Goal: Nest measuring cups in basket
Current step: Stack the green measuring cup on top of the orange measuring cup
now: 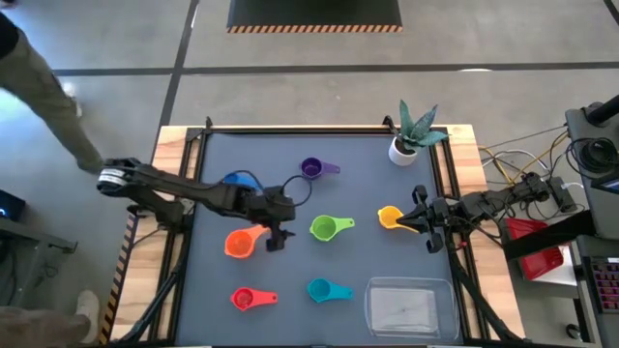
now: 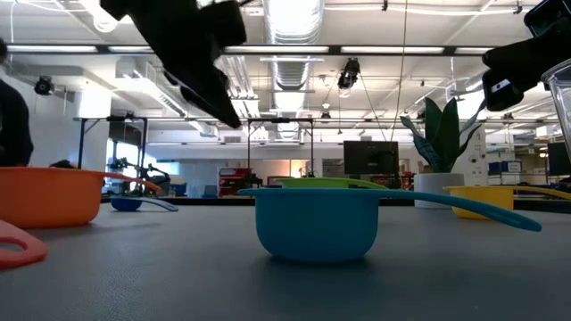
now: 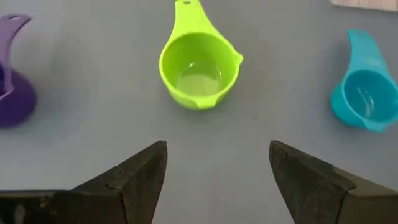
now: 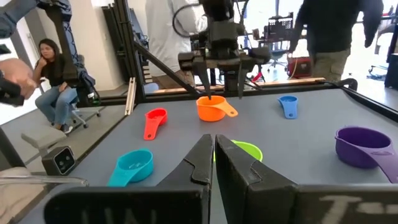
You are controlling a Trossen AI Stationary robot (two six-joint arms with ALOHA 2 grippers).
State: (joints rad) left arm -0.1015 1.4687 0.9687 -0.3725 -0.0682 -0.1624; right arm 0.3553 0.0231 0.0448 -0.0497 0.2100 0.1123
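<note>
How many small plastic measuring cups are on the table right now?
7: blue and orange by the left gripper, purple far-centre, green centre, yellow by the right gripper, red and teal near. None in the basket.

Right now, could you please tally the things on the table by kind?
Measuring cups: 7 (blue, purple, orange, green, yellow, red, teal)
Basket: 1
Plant pot: 1
Total: 9

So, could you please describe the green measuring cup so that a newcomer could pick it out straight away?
Start at the dark table mat and go to its middle. The green measuring cup stands there upright and empty, just ahead of the open left gripper, with the purple cup and teal cup on either side. It is the only lime-green cup.
</note>
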